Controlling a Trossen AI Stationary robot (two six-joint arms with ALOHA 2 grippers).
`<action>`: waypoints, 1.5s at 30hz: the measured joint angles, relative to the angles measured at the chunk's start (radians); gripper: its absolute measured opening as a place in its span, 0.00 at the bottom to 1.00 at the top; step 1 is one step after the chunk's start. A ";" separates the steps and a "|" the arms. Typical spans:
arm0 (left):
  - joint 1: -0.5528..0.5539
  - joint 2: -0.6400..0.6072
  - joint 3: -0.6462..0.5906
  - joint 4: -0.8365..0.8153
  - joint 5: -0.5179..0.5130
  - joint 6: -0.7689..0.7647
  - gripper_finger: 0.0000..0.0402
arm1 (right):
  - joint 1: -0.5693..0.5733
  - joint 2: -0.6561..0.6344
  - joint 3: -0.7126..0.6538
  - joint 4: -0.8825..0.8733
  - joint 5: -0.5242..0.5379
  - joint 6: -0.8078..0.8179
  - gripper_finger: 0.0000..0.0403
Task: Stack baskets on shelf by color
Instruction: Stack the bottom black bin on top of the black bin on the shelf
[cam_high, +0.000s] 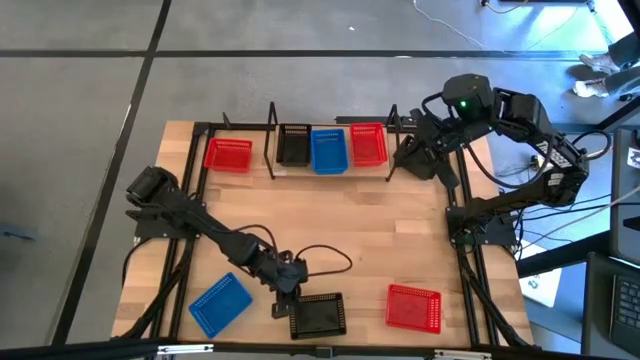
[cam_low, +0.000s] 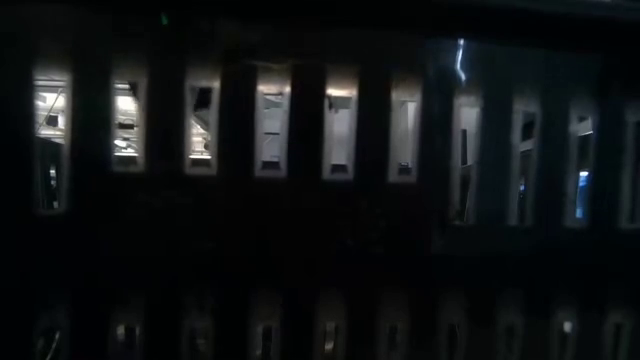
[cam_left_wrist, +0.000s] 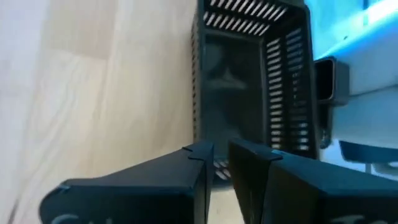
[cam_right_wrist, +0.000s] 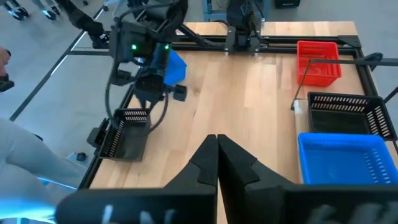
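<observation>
High view: black basket (cam_high: 318, 315) under left tool (cam_high: 287, 288).

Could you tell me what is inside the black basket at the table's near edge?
The black basket shows only its bare floor. The left gripper hides the left end.

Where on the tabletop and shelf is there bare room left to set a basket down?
The widest bare patch is mid-table, between the shelf row and the near baskets. On the shelf, the blue basket lies between the red basket and the black basket. The near edge is crowded: blue basket, black basket under the left end effector, red basket.
</observation>
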 joint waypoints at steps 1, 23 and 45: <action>-0.002 0.001 -0.004 -0.018 -0.003 0.004 0.10 | 0.000 0.000 0.000 0.000 0.000 0.000 0.00; -0.002 0.087 -0.002 0.061 0.004 -0.005 0.10 | 0.000 0.000 0.000 0.006 0.024 0.004 0.00; 0.076 0.097 -0.001 0.024 0.084 -0.055 0.01 | 0.000 0.000 0.000 0.006 0.123 0.004 0.00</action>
